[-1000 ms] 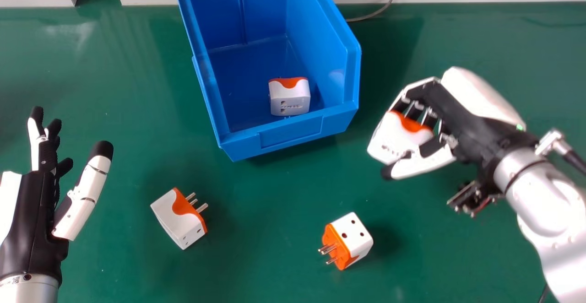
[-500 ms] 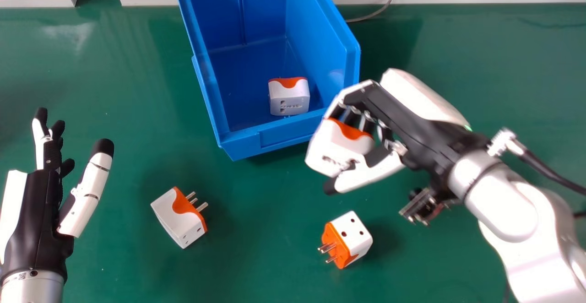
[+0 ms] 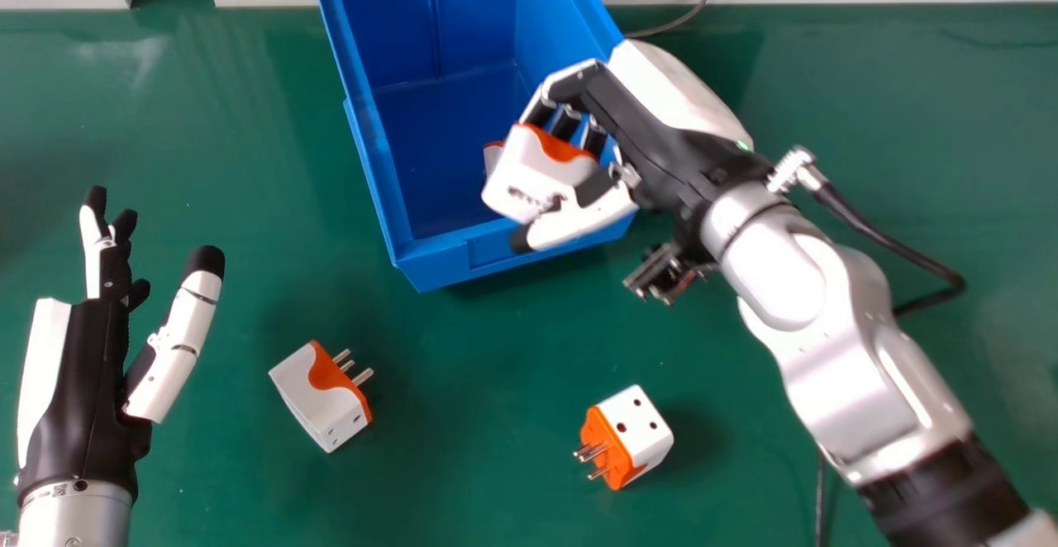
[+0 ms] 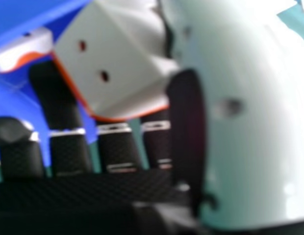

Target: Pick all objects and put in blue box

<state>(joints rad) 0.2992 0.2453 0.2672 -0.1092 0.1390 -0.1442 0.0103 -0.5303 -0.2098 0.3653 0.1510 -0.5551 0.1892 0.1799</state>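
Right hand (image 3: 661, 130): fingers curled round first adapter (image 3: 537, 171), over near edge of blue box (image 3: 430, 268). Second adapter (image 3: 492, 153) inside. Third adapter (image 3: 326, 398), fourth adapter (image 3: 635, 435) well short of surface's (image 3: 463, 481) far edge. Left hand (image 3: 78, 390) released.

We look down on a green table (image 3: 463, 464). On it we see the blue box (image 3: 438, 264) standing towards the far side. Nearer us lie two white-and-orange plug adapters, well apart: the left adapter (image 3: 318, 406) with its prongs aimed right and away, the right adapter (image 3: 635, 431) with its prongs aimed left.
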